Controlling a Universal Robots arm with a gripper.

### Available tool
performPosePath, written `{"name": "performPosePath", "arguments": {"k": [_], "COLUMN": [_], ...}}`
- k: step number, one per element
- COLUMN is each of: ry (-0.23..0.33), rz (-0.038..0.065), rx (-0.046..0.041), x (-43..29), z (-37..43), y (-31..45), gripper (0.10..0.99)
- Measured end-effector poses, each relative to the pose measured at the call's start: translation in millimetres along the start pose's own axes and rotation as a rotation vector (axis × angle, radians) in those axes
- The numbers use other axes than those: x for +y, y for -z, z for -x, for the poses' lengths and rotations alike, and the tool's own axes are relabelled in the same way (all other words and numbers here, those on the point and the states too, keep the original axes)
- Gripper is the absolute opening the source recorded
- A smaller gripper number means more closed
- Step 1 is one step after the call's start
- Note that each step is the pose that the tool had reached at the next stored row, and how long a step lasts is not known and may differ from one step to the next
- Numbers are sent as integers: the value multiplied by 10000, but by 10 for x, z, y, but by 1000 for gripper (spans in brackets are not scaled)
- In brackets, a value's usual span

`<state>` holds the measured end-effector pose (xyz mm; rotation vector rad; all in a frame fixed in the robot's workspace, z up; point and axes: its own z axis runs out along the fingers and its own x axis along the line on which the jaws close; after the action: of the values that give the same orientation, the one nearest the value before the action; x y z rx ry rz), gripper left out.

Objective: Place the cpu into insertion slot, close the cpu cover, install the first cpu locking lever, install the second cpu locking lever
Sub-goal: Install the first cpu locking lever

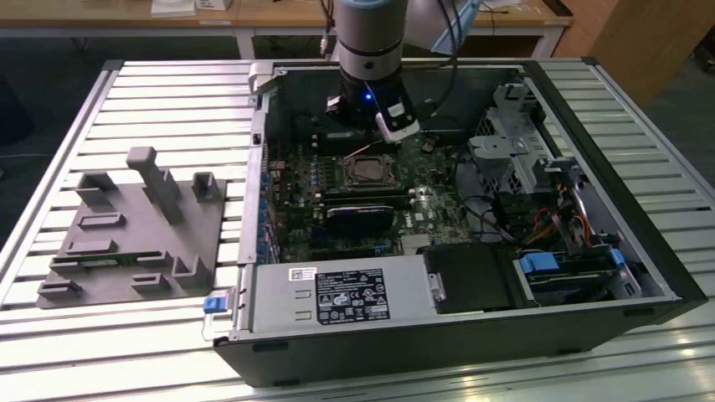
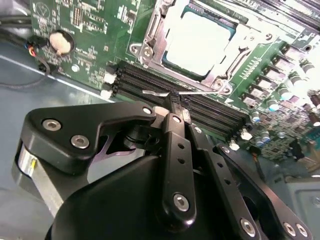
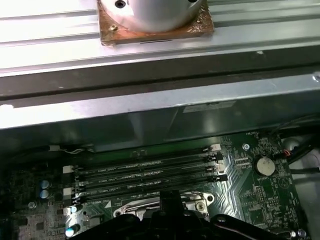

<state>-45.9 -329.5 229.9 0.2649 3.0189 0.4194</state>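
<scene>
- White label (image 1: 348,296) on the power supply box carries blocks of black print and logos; too small to make out.
- Green motherboard (image 2: 90,30) has fine white silkscreen marks near the coin cell battery (image 2: 61,42); not legible either.
- The gripper (image 2: 175,106) is down inside the open computer case (image 1: 447,343), over the board next to the insertion slot (image 1: 366,172).
- In the second wrist view its black fingers (image 2: 172,130) are brought together, tips meeting with no gap visible between them.
- The tips sit right at a thin silvery locking lever (image 2: 155,93) that runs along the slot's edge, between the slot and the black memory slots (image 2: 150,80). Can't tell whether the tips pinch the rod or just press on it.
- The cpu (image 2: 197,42) is seated in the slot, pale grey face up, flat.
- A silvery metal cover frame (image 2: 150,47) lies down around the chip's edges.
- In the first wrist view the gripper tip (image 3: 170,197) is just over the slot's metal rim (image 3: 192,200), with the memory slots (image 3: 145,172) beyond it.
- A grey moulded fixture (image 1: 134,234) sits on the slatted aluminium table (image 1: 167,100), towards the exterior view's left, well apart from the gripper.
</scene>
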Motion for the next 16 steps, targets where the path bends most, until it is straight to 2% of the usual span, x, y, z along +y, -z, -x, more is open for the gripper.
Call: {"name": "performPosePath", "arguments": {"k": [4,6,11,16], "ry": [-345,-497,-793,-961], "rz": [-181,-241,-275,-302], "rx": [-190,-254,-345,-398], "x": [-5,-10,-16,13], "z": [-1,-2,-6,-15], "y": [-16,-32,-75,-116], "gripper": [106,106,106,106]}}
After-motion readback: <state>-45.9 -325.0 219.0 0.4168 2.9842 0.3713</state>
